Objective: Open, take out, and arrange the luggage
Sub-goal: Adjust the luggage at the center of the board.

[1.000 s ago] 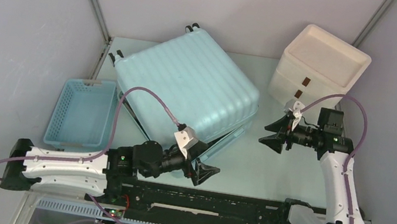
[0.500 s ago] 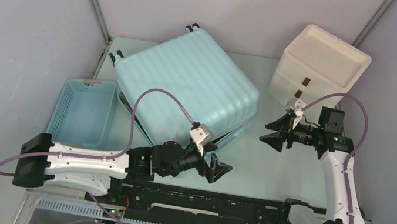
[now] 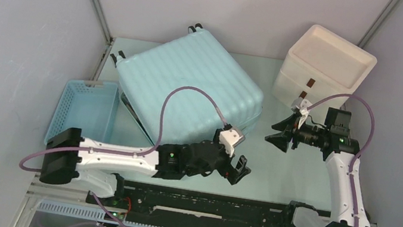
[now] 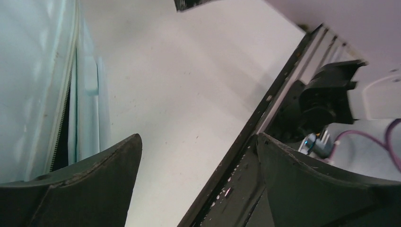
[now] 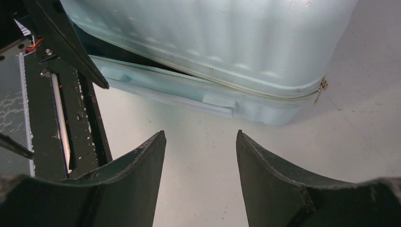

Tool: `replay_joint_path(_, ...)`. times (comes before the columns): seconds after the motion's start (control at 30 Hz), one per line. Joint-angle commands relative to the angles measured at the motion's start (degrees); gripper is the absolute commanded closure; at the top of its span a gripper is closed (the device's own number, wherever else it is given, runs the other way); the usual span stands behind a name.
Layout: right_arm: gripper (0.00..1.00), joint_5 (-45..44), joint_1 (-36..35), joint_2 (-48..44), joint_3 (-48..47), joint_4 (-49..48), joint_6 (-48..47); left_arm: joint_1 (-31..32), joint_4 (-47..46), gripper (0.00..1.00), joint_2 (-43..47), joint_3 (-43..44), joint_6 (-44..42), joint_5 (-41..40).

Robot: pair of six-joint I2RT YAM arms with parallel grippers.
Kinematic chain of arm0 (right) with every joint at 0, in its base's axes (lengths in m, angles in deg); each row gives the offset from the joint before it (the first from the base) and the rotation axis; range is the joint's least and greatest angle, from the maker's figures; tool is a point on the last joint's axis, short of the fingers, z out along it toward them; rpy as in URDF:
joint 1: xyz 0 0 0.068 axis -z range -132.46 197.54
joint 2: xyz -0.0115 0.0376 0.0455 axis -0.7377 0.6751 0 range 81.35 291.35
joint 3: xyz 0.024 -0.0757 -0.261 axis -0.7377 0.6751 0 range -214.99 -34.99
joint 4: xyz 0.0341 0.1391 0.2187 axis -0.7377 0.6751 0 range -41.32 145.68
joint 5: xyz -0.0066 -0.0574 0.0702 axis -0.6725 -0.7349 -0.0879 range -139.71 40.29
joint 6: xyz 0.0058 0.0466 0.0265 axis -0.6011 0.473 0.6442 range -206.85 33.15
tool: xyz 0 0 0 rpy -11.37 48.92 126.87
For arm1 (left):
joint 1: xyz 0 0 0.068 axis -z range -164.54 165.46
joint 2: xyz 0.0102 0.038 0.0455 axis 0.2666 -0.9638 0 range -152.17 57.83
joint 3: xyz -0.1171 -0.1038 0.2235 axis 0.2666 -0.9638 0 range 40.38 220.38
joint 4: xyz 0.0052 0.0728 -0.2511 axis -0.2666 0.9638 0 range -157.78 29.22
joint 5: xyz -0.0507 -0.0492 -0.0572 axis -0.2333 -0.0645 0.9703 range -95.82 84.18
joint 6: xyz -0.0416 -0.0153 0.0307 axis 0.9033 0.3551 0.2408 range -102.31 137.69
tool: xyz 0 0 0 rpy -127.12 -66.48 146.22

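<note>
Luggage (image 3: 191, 88), a pale mint-blue ribbed hard-shell suitcase, lies flat on the counter (image 3: 279, 179). It is set diagonally, filling the middle toward the far edge, with its wheels pointing at the far edge. Its lid is down. Along the side facing the near edge, the right wrist view shows a dark gap (image 5: 142, 59) between the two shells. At the corner toward the counter's right edge the zip is closed, and the zip pull (image 5: 322, 87) hangs there. My judgement is that the zip is undone part of the way and the opening step is under way but not finished.

Nothing from inside the case is visible, and no contents lie on the counter. Lifting the lid, taking things out and arranging them are all left to do.

The left gripper (image 3: 240, 172) hangs over bare counter just beside the case's near corner. Its jaws are spread wide and hold nothing. The right gripper (image 3: 274, 133) sits near the corner that faces the right edge and points at the zip seam. Its jaws are moderately apart and also empty.

A blue slatted plastic basket (image 3: 81, 113) stands against the left edge, just beside the case. A cream-white drawer box (image 3: 323, 68) with brown tabs occupies the far right corner.
</note>
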Motion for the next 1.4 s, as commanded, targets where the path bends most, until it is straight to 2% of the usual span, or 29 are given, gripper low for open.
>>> replay_joint_path(0.0, 0.35, -1.11, 0.36, 0.11, -0.79, -1.88, 1.73, -0.18, 7.36, 0.06, -4.92, 7.75, -1.21, -1.68)
replay_joint_path(0.3, 0.34, -3.80, 0.67, 0.26, -0.80, -3.41, 3.90, 0.88, 20.90, 0.10, -14.78, 19.30, -2.77, -5.80)
replay_joint_path(0.97, 0.34, -6.03, 1.33, 0.61, -0.81, -4.87, 6.21, 1.18, 32.62, 0.20, -24.56, 30.66, -4.66, -14.82)
replay_joint_path(1.17, 0.34, -6.89, 1.41, 0.72, -0.82, -5.25, 6.63, 1.11, 36.24, 0.40, -29.41, 36.52, -4.00, -18.12)
replay_joint_path(1.37, 0.34, -7.18, 1.50, 1.05, -0.81, -5.59, 7.08, 0.69, 39.21, 0.47, -33.76, 41.56, -4.58, -18.62)
